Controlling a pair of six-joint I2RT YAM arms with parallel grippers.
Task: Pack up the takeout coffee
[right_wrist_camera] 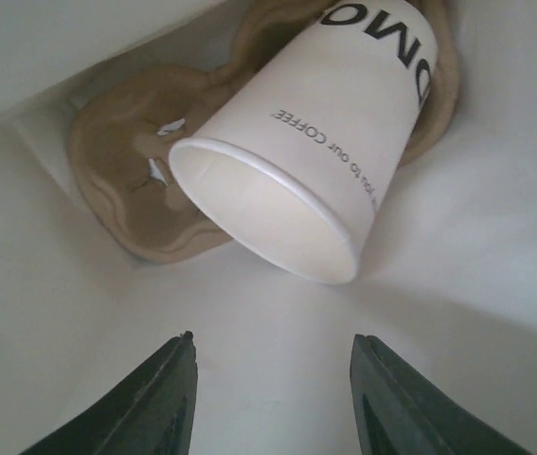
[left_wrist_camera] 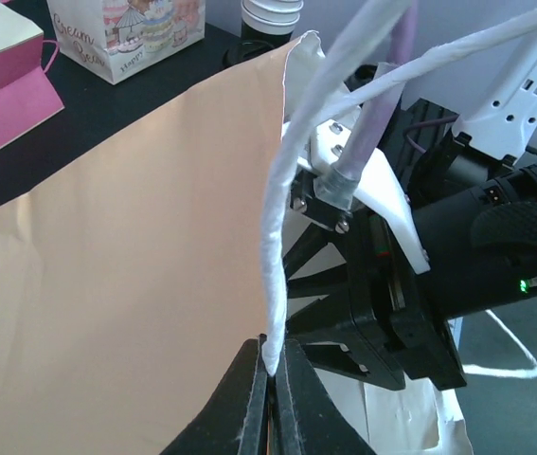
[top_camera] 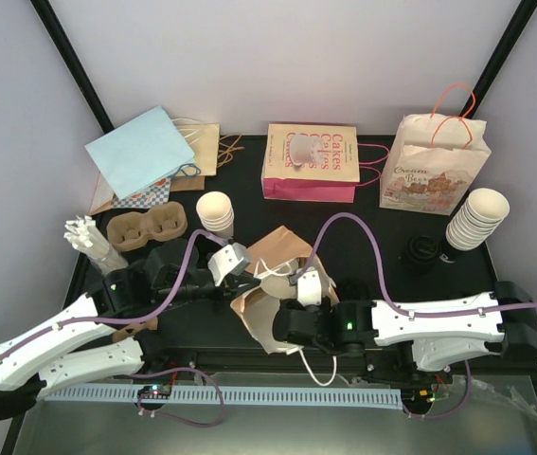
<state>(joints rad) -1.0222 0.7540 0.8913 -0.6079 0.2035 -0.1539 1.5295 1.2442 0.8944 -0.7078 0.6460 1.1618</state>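
Inside the brown paper bag point(top_camera: 266, 248), a white paper coffee cup point(right_wrist_camera: 344, 123) with black print lies tipped over a brown pulp carrier point(right_wrist_camera: 121, 180), its open mouth toward the camera. My right gripper point(right_wrist_camera: 271, 339) is open just short of the cup's rim, touching nothing. My left gripper point(left_wrist_camera: 275, 347) is shut on the bag's white twisted handle point(left_wrist_camera: 277, 218) and holds the tan bag wall point(left_wrist_camera: 135, 275) up. A black lid point(top_camera: 420, 252) stands on the table at the right, outside the bag.
Two stacks of cream cups point(top_camera: 216, 210) point(top_camera: 478, 218) stand left and right. Another pulp carrier point(top_camera: 147, 229) lies at the left beside white cutlery point(top_camera: 88, 237). A pink "Cakes" bag point(top_camera: 311, 161), a printed bag point(top_camera: 436, 169) and a blue bag point(top_camera: 140, 152) line the back.
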